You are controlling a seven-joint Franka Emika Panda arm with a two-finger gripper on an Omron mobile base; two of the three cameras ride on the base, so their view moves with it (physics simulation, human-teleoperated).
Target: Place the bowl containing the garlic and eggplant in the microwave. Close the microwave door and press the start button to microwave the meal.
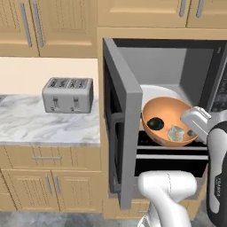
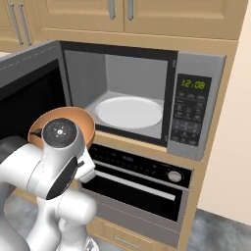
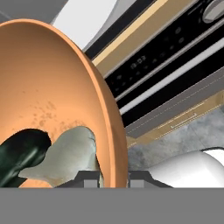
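**Bowl held at the open microwave's mouth**

Left base view: holding the orange-tan bowl in the air just in front of the microwave cavity, above the black oven. Carrying the dark eggplant and the pale garlic side by side in the bowl's bottom. Standing wide open to the left, the microwave door. Sitting on the marble bench, well apart, a grey toaster.

Right base view: showing the white turntable plate bare inside the cavity, the keypad strip lit at its right, the bowl's rim peeking behind the arm's wrist.

Hand view: pinching the bowl's rim between the claw fingertips, one inside, one outside.
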